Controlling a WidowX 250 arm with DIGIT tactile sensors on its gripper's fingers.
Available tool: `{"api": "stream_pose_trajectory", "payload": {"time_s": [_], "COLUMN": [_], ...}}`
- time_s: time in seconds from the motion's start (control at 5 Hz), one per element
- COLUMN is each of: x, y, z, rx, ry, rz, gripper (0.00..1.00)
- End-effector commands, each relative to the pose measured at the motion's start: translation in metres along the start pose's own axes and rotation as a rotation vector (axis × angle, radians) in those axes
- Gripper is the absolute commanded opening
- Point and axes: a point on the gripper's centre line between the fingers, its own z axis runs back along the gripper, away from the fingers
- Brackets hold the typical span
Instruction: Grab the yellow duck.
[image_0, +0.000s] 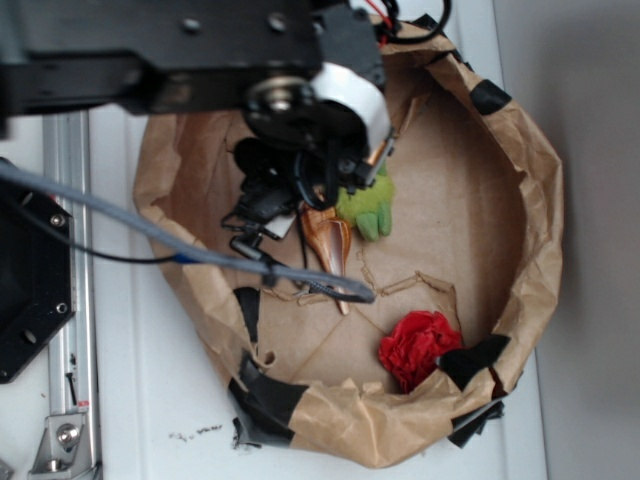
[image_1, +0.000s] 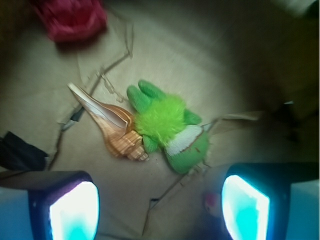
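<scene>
Yellow duck, and I can't pick it out in either view: nothing glossy and yellow shows. A small pinkish blur sits close by the jaws' right-hand finger in the wrist view, too smeared to name.

The jaws are spread wide, with nothing between them, and both fingers (image_1: 75, 210) hang above the brown paper. Just ahead of the jaws, about centred on the gap, lies the green plush frog (image_1: 170, 132), fuzzy and on its side. A striped seashell (image_1: 112, 125) presses against its left flank, its point angled away from the jaws. Further ahead and off to the left is a crumpled red thing (image_1: 72, 20), well apart from the frog.

All of it lies in a crinkled brown paper nest (image_0: 530, 200) patched with black tape (image_0: 268, 400). That nest sits on the white worktop (image_0: 150, 400), with the black arm (image_0: 200, 50) reaching over the nest's rim.
</scene>
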Motion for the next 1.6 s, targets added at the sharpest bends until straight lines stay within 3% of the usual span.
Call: {"api": "stream_pose_trajectory", "payload": {"time_s": [0.0,0.6,1.0,1.4], "x": [0.000,-0.042,-0.053,-0.046], "y": [-0.002,0.024,0.040,0.032], "z": [-0.022,-0.031,-0.044,-0.067], "rx": [0.060,0.056,0.033,-0.007], "ry": [-0.041,0.015,0.045,0.054], "rz": [-0.188,-0.160,-0.117,-0.226], "gripper": [1.00,1.00,1.00,1.00]}}
